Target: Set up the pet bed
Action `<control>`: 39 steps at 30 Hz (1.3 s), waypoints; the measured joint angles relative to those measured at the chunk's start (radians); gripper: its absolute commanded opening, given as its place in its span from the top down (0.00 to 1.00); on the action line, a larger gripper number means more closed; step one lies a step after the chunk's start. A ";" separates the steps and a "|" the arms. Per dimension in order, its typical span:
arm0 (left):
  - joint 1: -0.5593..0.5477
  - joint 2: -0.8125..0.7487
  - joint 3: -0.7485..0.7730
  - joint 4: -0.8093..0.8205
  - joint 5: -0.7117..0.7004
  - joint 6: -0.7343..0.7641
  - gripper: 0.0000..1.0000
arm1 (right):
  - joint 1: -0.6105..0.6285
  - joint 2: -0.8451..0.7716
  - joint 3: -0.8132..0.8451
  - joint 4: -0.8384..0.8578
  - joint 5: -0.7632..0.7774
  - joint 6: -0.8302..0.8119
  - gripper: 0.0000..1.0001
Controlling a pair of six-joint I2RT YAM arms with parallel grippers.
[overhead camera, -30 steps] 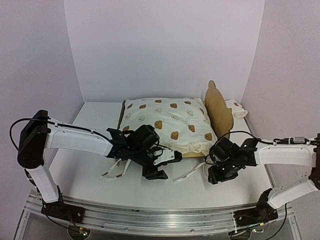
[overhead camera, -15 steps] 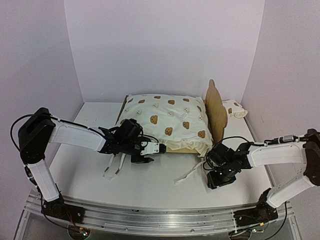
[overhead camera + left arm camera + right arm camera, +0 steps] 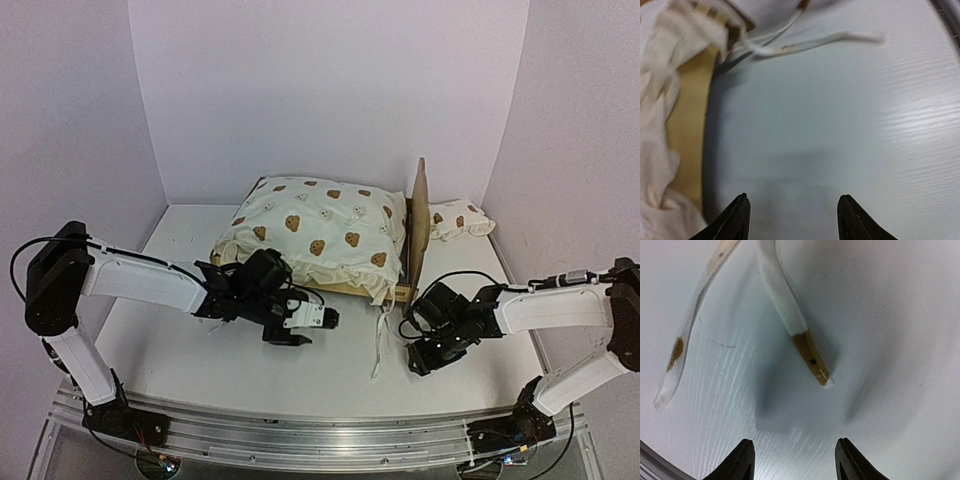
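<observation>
On the white surface: pet bed at the far middle, both sets of fingers apart

At the left, the left arm, smooth white shells over black joints, stretches low and rightward across the matte, faintly grained surface. Its black, tapered left fingers stand apart over bare surface with nothing between them, in front of the middle of the bed's near edge.

The pet bed sits at the far middle. Its pale plywood frame carries a plump cream cushion, ruffled along the edge and printed with brown bears. At the bed's right end the flat plywood headboard stands upright, seen almost edge-on. Thin cream ties with brown printed patches trail from the near-right corner onto the surface. Right of the headboard, a small matching pillow lies by the wall.

The right arm reaches leftward, low over the surface. Its right fingers are apart and empty, tips towards the surface just beside the ties' loose ends.
</observation>
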 measured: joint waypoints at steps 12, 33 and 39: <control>-0.179 -0.003 0.021 -0.067 0.180 -0.181 0.35 | -0.107 0.060 -0.003 0.271 -0.038 -0.150 0.60; -0.186 0.040 0.076 -0.030 0.231 -0.182 0.34 | -0.008 -0.194 -0.074 0.034 -0.199 -0.012 1.00; -0.186 0.047 0.093 0.082 0.246 -0.220 0.34 | 0.009 -0.269 -0.017 0.042 -0.320 0.104 1.00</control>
